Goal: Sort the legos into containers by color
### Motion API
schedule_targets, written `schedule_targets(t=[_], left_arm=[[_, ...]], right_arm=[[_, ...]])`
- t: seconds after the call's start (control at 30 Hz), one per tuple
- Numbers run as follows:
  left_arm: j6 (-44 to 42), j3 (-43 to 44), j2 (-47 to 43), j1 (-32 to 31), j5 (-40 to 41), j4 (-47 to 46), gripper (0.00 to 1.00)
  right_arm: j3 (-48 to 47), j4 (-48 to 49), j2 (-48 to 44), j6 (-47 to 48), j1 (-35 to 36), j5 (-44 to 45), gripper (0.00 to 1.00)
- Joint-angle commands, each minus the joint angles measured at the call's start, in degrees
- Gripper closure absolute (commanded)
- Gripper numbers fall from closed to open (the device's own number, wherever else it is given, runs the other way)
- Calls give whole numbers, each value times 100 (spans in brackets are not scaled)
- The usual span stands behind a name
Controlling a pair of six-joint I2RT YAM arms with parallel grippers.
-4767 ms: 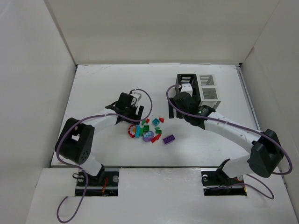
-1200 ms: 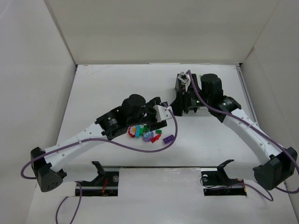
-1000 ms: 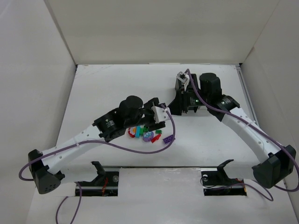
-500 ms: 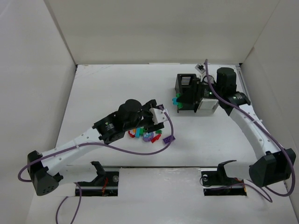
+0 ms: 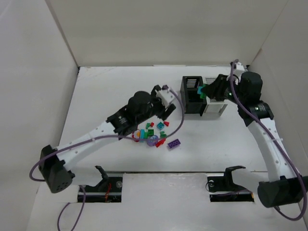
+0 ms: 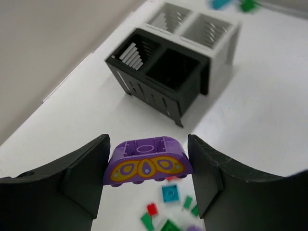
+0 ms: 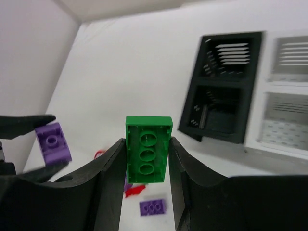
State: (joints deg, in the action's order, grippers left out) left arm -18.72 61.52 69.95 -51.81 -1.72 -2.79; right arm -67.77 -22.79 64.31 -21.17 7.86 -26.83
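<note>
Left gripper pinched the purple lego, right gripper the green lego, on flat sides; both seemed light, stiff, slippery.

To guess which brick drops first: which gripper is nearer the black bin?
Right. The right gripper, holding a green brick, is at the black bin's right edge; the left gripper, holding a purple brick, is apart, to its left.

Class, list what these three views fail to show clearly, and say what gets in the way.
Top view: white bin mostly covered by the right arm.
Top view: purple brick hidden inside the left gripper.
Left wrist view: loose bricks blurred, cut off by the bottom edge.
Right wrist view: black bin floor dark and blurred; contents unclear.
</note>
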Motion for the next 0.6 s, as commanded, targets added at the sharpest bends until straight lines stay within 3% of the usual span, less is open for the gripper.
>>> schedule_targets(t=[0.0,0.1,0.2,0.37,0.57], left_arm=[[1412,1138,807,566,85,-908,48],[2177,2219,1844,944,-423,-698,49],[2539,3169,2706,1006,-636,-566,48],[2768,4289,3735,1006,-1576,-319,47],[3005,5027,4719,954,-1692,-11,47]], right_arm=[[-88,-173,-621,-467,-30,2425,71],[-88,-551,-903,-660,-83,3496,71],[-88,-744,-956,-713,-135,3956,71],[-35,-956,-903,-766,-311,4168,69],[18,-1017,-956,-766,-373,4520,69]])
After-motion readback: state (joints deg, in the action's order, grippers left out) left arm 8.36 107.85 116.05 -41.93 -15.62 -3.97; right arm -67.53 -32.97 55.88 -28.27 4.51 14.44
